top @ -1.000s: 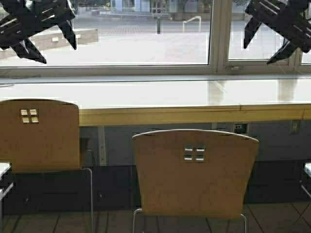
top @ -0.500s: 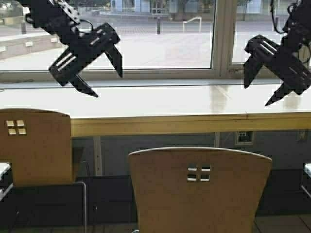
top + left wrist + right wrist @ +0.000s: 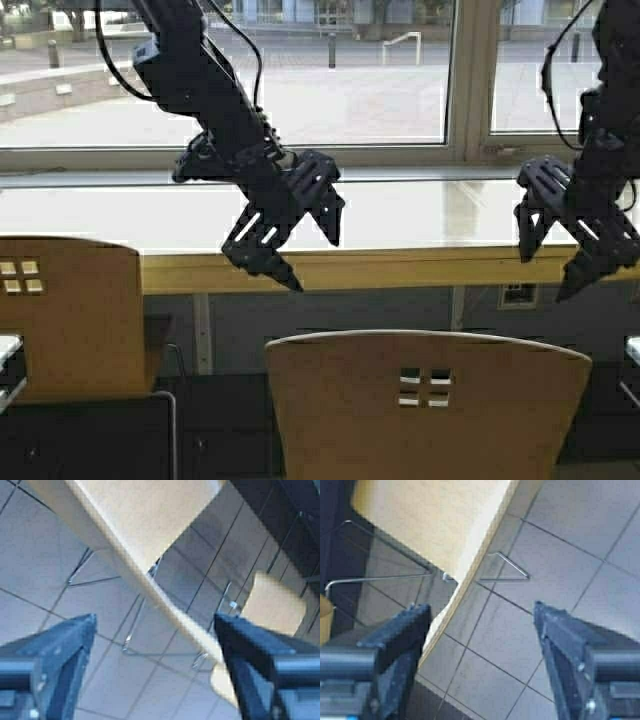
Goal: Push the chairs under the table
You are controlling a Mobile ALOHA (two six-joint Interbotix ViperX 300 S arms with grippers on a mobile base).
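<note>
Both our grippers, left (image 3: 305, 243) and right (image 3: 560, 262), have dropped wide open toward the middle chair's back (image 3: 428, 400), as we've rolled closer to the table (image 3: 400, 268), so the push isn't started.

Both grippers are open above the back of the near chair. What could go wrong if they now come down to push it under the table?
1. The left gripper and right gripper hang at different spots over the near chair; an uneven push might turn it instead of sliding it straight.
2. The curved top edge is thin between the open fingers, so a finger could slip off.
3. The right gripper hangs over the chair's back and may strike it.
</note>
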